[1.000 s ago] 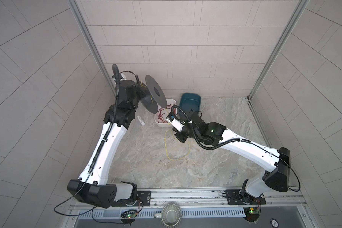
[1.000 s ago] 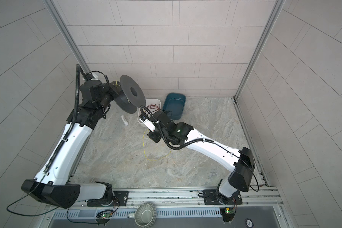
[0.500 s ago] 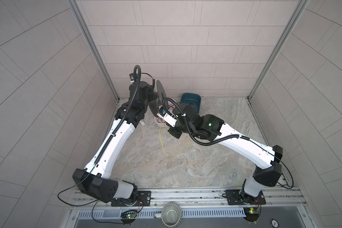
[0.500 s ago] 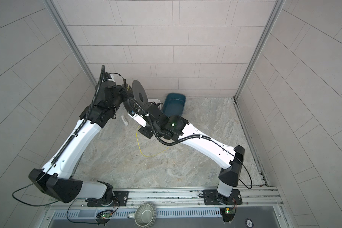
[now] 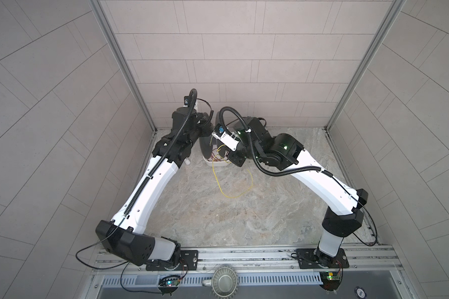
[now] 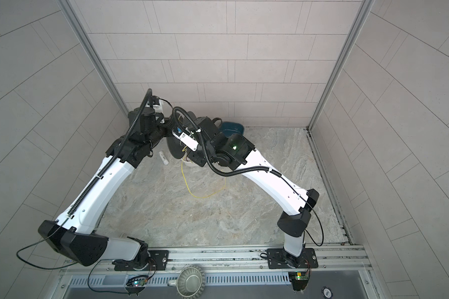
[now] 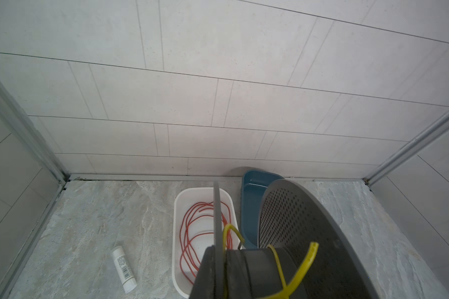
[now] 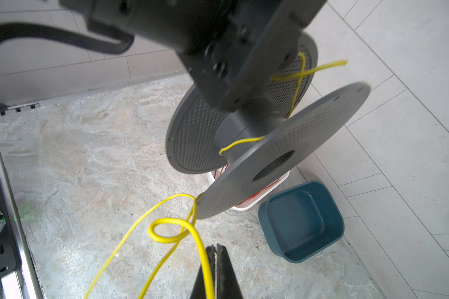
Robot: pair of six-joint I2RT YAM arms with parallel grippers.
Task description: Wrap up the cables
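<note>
Ok so, starting at the left: the left gripper is clamped onto the grey spool and holds it in the air above the white tray with the red wire in it. The yellow cable has maybe a turn round the hub. It comes off the flange edge, makes a small curl, and the rest lies in a loose loop on the table. Further right, the right gripper is pinched tight on that cable just past the curl. Looks like mid-winding to me, barely begun. The next move probably needs the strand pulled taut and guided between the flanges, or that curl could snag on the rim.
</note>
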